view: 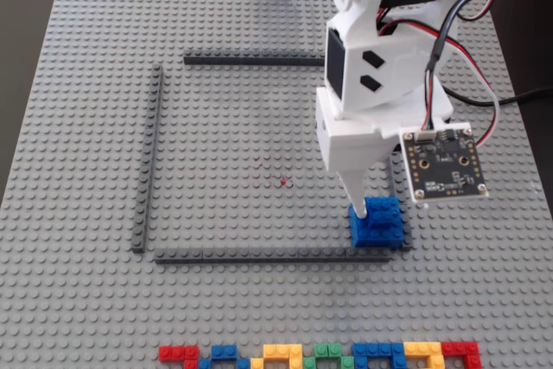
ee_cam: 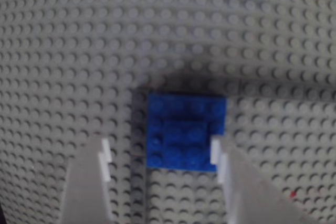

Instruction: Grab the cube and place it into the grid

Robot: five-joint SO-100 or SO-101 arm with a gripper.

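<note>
White arm tilted down over grid [view: 149, 162] corner; gripper [ee_cam: 161, 158] spread, straddling cube [ee_cam: 185, 129].

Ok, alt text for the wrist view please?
The hand is open around a blue cube on the grey studded baseplate, one finger touching its right edge, the other clear to its left.
</note>
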